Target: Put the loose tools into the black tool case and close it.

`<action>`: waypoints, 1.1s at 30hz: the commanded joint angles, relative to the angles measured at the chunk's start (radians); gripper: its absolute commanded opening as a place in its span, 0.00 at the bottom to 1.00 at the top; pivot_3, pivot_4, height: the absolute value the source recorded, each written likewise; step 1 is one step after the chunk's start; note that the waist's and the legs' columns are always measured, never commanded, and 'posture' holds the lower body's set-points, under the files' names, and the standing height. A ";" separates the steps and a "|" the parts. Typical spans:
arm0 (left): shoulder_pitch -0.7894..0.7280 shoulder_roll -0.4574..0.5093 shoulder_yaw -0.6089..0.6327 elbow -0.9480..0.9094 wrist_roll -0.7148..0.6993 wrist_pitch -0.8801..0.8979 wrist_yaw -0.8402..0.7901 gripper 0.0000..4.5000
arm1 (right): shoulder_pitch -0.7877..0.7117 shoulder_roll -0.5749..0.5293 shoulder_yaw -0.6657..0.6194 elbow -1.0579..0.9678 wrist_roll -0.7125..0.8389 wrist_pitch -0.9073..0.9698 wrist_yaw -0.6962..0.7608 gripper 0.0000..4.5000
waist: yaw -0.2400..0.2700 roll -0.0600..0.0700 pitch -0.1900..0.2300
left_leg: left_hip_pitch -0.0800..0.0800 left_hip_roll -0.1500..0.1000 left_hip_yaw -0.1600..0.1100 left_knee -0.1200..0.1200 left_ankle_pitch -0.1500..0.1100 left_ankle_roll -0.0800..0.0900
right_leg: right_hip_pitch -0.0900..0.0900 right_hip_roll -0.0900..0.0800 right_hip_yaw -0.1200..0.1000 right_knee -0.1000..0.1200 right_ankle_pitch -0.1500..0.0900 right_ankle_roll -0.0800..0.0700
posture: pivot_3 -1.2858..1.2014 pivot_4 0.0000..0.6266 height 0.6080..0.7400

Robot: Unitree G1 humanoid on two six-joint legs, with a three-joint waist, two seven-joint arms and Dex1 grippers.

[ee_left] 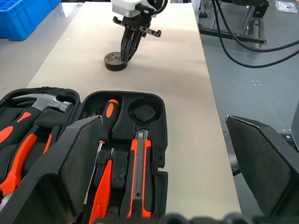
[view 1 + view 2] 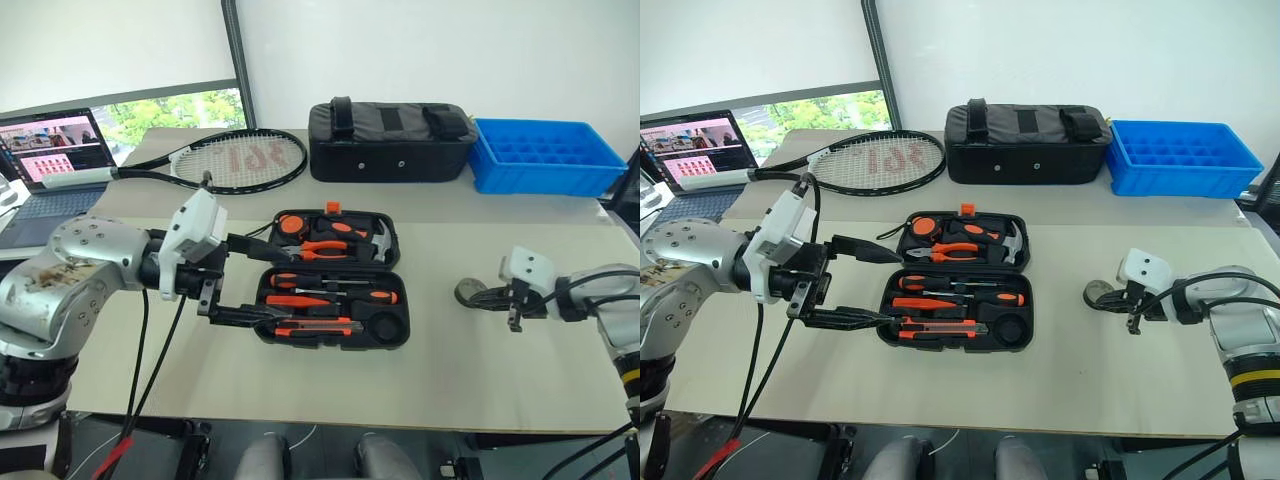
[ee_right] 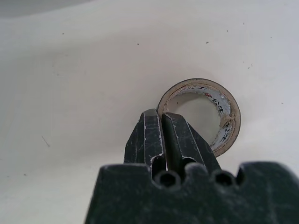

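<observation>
Case: your black tool case (image 2: 333, 280) lies open and flat near the middle of the bench, lid half toward the far edge, so every moulded slot faces up for loading.
Tools: the screwdrivers (image 2: 330, 296) and the utility knife (image 2: 313, 327) sit in the near half's slots, so I judge only the round recess at its right end is left unfilled.
Tape roll: the small dark tape roll (image 3: 202, 115) lies flat toward the bench's right edge, well apart from the case (the last loose item, by my reading).
Right gripper: your right gripper (image 3: 161, 135) has its fingers pressed together at the roll's rim; whether the wall is pinched between them I cannot tell.
Left gripper: your left gripper (image 2: 875, 286) hangs with fingers spread wide at the case's left end, holding nothing, out of the right arm's way.
</observation>
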 commanded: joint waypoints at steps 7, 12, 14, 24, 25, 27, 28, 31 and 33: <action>-0.008 0.019 0.036 0.006 -0.008 -0.017 0.020 1.00 | -0.022 0.030 -0.009 -0.437 0.215 0.239 0.067 0.01 | 0.000 0.001 0.000 | 0.000 0.000 0.000 0.000 0.000 0.000 | 0.000 0.000 0.000 0.001 0.000 0.000 | 0.52 0.24 0.76; 0.019 0.027 0.041 -0.006 -0.005 -0.019 0.032 1.00 | 0.012 0.034 0.060 -0.648 0.249 0.336 0.069 0.01 | 0.006 0.000 0.000 | -0.001 0.000 -0.001 0.000 0.000 0.000 | 0.000 0.000 -0.001 0.000 0.000 0.001 | 0.52 0.24 0.76; 0.023 0.028 0.041 -0.008 -0.006 -0.020 0.034 1.00 | 0.018 0.033 0.082 -0.682 0.242 0.341 0.064 0.01 | 0.008 0.000 0.000 | -0.001 0.000 -0.001 0.000 0.000 0.000 | 0.000 0.000 -0.001 -0.001 0.000 0.001 | 0.52 0.24 0.76; 0.051 0.041 0.050 -0.016 0.002 -0.033 0.042 1.00 | 0.037 0.034 0.217 -0.701 0.125 0.252 0.047 0.23 | 0.006 -0.001 0.000 | -0.001 0.001 -0.001 0.000 0.000 0.000 | -0.001 0.000 -0.001 0.000 -0.001 0.001 | 0.52 0.24 0.76; 0.053 0.041 0.050 -0.017 0.003 -0.033 0.043 1.00 | 0.034 0.036 0.215 -0.697 0.121 0.250 0.042 0.30 | 0.005 -0.001 0.000 | 0.000 0.001 -0.001 0.000 0.000 0.000 | -0.001 0.000 -0.001 0.000 -0.001 0.001 | 0.52 0.24 0.76; 0.058 0.043 0.053 -0.016 0.003 -0.036 0.045 1.00 | 0.028 0.041 0.204 -0.695 0.128 0.253 0.041 0.42 | 0.005 -0.001 0.000 | 0.000 0.001 -0.001 0.000 0.000 0.000 | -0.001 0.000 -0.001 0.000 -0.001 0.001 | 0.52 0.24 0.76; 0.060 0.045 0.055 -0.015 0.003 -0.038 0.045 1.00 | 0.026 0.041 0.199 -0.695 0.133 0.253 0.043 0.50 | 0.005 -0.001 0.000 | 0.000 0.001 -0.001 0.000 0.000 0.000 | -0.001 0.000 -0.001 0.000 -0.001 0.001 | 0.52 0.24 0.76; 0.083 0.045 0.068 0.020 0.023 -0.063 0.052 1.00 | 0.006 0.031 0.165 -0.681 0.157 0.263 0.051 0.74 | 0.003 -0.001 0.000 | 0.000 0.001 -0.001 -0.001 0.000 0.000 | -0.001 0.000 -0.001 0.000 -0.001 0.001 | 0.52 0.24 0.76; 0.090 0.036 0.074 0.042 0.030 -0.074 0.062 1.00 | 0.001 0.040 0.149 -0.670 0.171 0.264 0.046 0.89 | 0.003 -0.001 0.000 | 0.000 0.001 -0.001 -0.001 0.000 0.000 | -0.001 0.000 -0.001 0.000 -0.001 0.000 | 0.52 0.24 0.76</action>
